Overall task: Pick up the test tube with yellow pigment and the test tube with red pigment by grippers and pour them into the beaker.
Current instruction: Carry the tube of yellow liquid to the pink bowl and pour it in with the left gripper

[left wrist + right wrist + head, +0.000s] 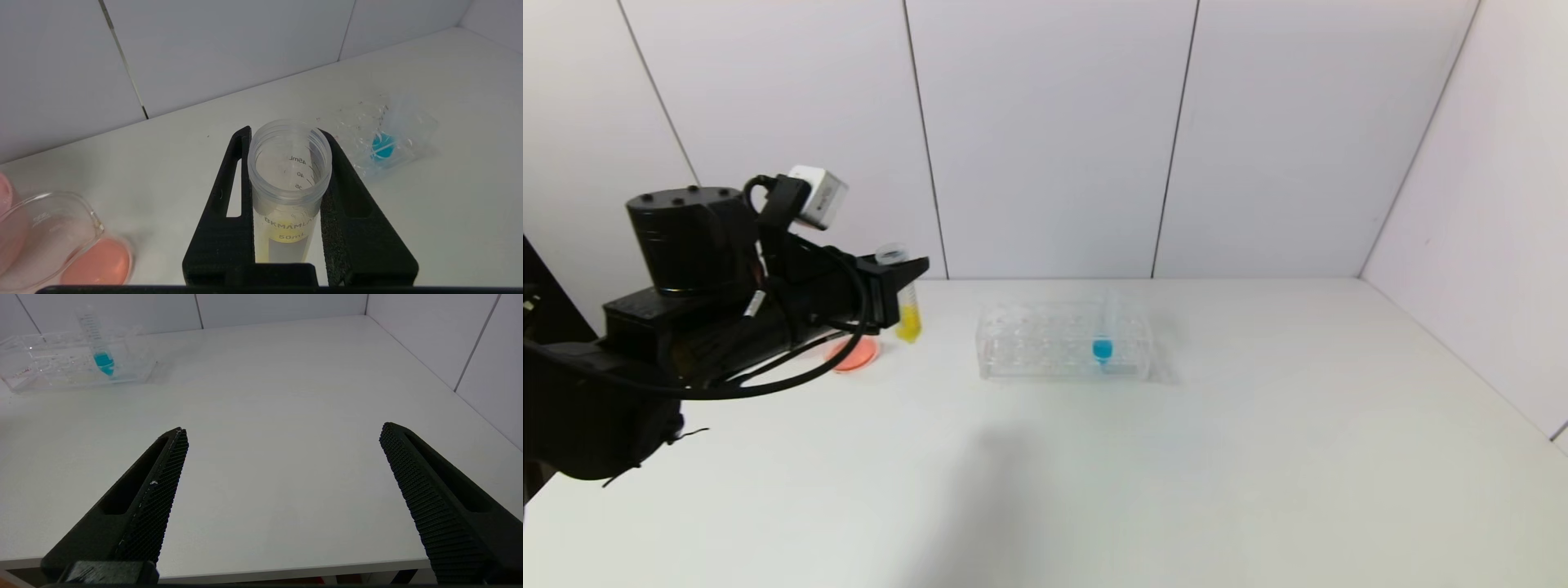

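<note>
At the bench's left | left claw clamped on upright clear tube of yellow liquid beside glass beaker | right claw spread apart.

The tube rack and glass beaker interrupt the open table.

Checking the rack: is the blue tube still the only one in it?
Yes, only the blue tube stands in the rack.

A tube hangs in the left gripper, above the table, with a beaker just left and a rack right.
</note>
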